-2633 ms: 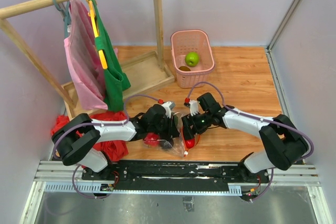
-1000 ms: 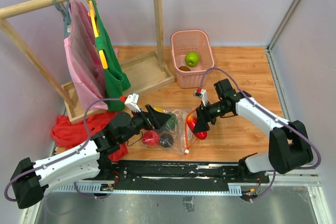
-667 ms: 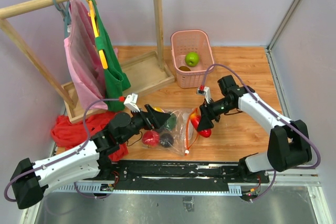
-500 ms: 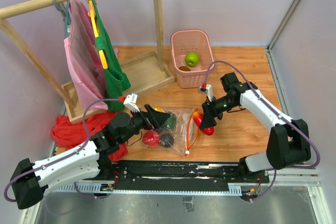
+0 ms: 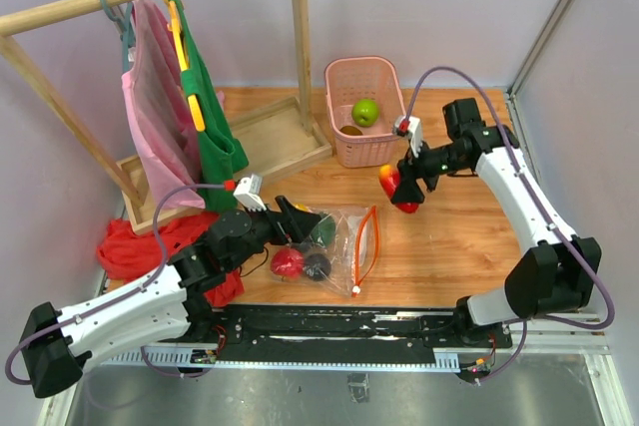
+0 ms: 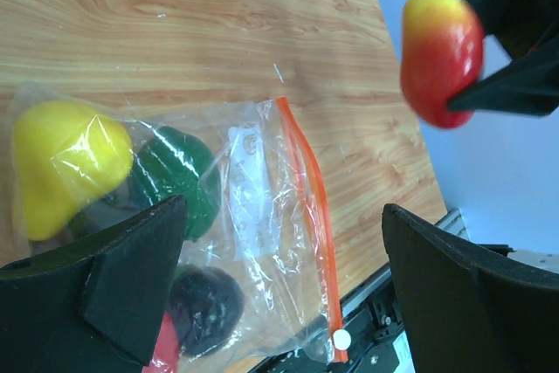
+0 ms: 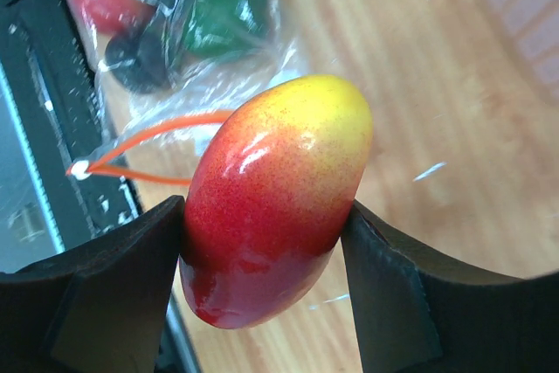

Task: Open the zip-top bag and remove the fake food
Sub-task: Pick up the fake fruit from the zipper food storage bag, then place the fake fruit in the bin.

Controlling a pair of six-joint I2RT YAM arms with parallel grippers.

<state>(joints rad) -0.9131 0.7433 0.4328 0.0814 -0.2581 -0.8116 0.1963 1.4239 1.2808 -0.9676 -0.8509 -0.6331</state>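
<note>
Pinching the glossy mango (image 7: 275, 198) by its sides, the right claw (image 5: 407, 188) may drop it short of the far basket (image 5: 339, 73); left claw (image 6: 288, 294) gapes open.

Wooden table (image 5: 469, 246) under zip-top bag (image 5: 344, 233), pink basket (image 5: 371, 150), clothes rack (image 5: 270, 142), red cloth heap (image 5: 125, 236).

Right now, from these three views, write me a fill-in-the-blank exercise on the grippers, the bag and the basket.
1. The right gripper is shut on a fake fruit coloured red and ____.
2. The apple lying in the pink basket is coloured ____.
3. The left gripper, above the zip-top bag, has its jaws ____.

Missing words: yellow; green; open.
</note>
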